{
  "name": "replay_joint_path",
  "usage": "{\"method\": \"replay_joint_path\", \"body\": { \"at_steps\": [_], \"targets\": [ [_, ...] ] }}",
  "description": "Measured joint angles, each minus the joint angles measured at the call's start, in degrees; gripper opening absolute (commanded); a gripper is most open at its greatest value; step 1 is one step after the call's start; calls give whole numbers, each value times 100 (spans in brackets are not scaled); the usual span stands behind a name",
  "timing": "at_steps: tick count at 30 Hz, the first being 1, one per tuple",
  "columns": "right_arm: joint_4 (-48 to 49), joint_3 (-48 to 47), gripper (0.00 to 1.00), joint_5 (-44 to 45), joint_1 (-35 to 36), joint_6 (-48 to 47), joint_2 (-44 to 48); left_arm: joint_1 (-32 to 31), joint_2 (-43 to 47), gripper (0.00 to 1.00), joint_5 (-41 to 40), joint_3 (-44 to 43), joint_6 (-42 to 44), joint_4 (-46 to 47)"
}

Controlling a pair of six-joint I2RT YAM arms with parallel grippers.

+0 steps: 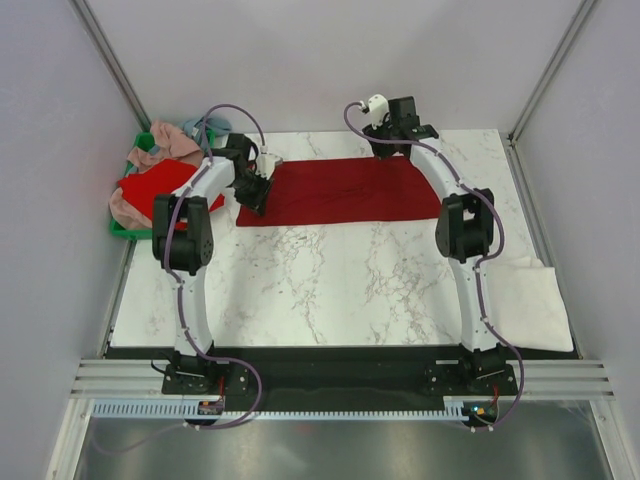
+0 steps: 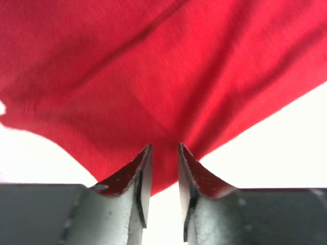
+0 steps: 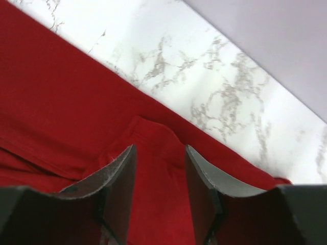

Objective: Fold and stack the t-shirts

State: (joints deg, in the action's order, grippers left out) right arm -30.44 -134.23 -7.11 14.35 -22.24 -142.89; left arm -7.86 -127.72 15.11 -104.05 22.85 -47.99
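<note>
At left hand (image 2: 164,149): fingers nearly together, just over the edge of the dark crimson t-shirt (image 1: 340,190), creases running straight into the gap. At right hand (image 3: 160,149): fingers part-way apart, straddling a raised ridge of the same cloth; gripped or not, cannot tell. Soft matte knit, folded into a long flat band lying between both hands. Bare marble-patterned tabletop (image 1: 330,285) on the near side of both hands, open room there. Outboard of left hand: green crate (image 1: 117,228) with heaped t-shirts (image 1: 160,165). To the right and on the near side of right hand, at tabletop edge: folded cream-white t-shirt (image 1: 530,300).
</note>
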Motion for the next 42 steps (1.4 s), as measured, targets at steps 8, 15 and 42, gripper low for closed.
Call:
{"method": "replay_joint_path", "body": {
  "at_steps": [8,15,42],
  "targets": [
    [442,2092,50,107,-372,-136,1915,0,931,35,-168,625,929,17],
    [503,3180,45,280,-942,-118,2227,0,433,38,-319,306,1141,7],
    [31,3108,39,872,-817,-190,1281,-481,1353,33,-380,2315,949,162]
  ]
}}
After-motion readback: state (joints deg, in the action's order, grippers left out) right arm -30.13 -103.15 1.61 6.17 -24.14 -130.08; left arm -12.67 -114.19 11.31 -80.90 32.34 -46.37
